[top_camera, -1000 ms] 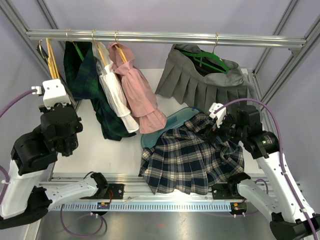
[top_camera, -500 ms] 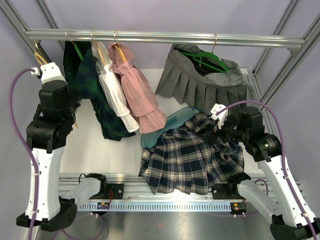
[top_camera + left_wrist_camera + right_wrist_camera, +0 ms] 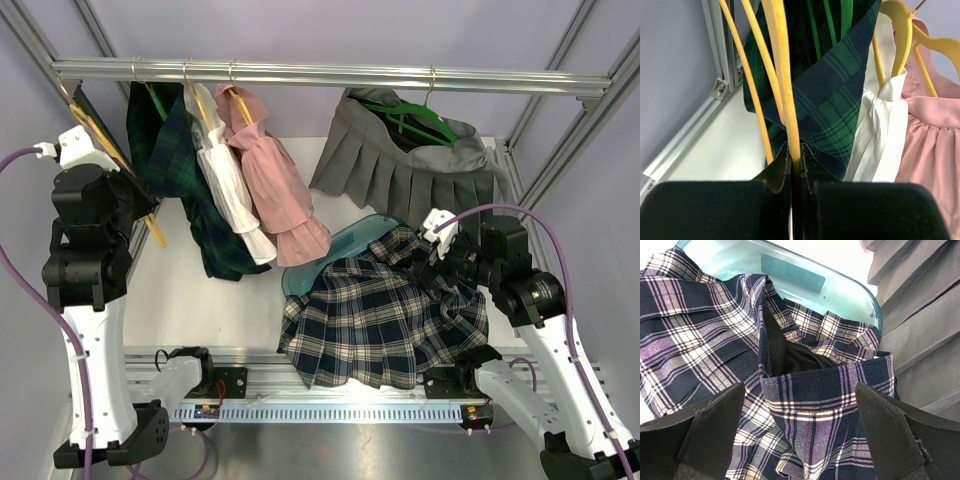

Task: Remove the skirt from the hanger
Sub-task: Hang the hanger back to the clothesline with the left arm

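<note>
The navy-and-white plaid skirt [image 3: 385, 315] lies crumpled, off any hanger, draped over a teal bin [image 3: 345, 245] at the table's front. My right gripper [image 3: 440, 262] hovers open just above the skirt's waistband [image 3: 810, 385], with one finger on each side and nothing held. At the far left, my left gripper [image 3: 795, 155] is shut on a bare yellow hanger [image 3: 782, 75]. In the top view that yellow hanger [image 3: 106, 148] slants down from the rail's left end.
On the rail [image 3: 330, 73] hang a dark green plaid garment [image 3: 190, 170], a white one [image 3: 228, 180], a pink dress [image 3: 275, 175] and a grey pleated skirt [image 3: 410, 165] on a green hanger [image 3: 420, 120]. Frame posts stand at both sides.
My left arm has lowered slightly and swung back-left toward the rail, carrying the yellow hanger. The right arm and plaid skirt have hardly moved.
</note>
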`<state>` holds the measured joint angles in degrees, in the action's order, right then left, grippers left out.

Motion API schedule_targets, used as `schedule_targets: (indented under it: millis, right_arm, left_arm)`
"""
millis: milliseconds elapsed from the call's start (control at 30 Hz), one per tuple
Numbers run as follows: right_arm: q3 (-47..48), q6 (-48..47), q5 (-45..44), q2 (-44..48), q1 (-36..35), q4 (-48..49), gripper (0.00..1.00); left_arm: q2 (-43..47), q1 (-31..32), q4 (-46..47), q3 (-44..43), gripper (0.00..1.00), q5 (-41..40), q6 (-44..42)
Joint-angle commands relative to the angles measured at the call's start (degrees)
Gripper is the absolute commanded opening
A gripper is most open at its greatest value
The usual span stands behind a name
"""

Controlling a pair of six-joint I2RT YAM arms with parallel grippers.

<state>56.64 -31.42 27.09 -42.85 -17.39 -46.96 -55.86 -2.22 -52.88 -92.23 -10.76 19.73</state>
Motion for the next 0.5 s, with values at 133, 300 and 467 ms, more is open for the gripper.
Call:
schedule_targets:
  millis: [133, 300, 467]
  right_arm:
    - [-0.6, 0.6, 0.9, 0.2, 0.2, 3.2, 0.99]
    - [-1.5, 0.7, 1.1, 1.2, 0.2, 3.6, 0.99]
    - [-2.7, 0.9, 1.3, 2.2, 0.2, 4.4, 0.99]
  left_arm:
    - [6.4, 0.5, 3.8, 3.6, 0.00, 9.9, 5.8]
    - [8.8, 0.5, 1.7, 5.5, 0.00, 9.4, 5.9]
    - [7.5, 0.5, 0.3, 4.3, 0.00, 7.1, 3.5]
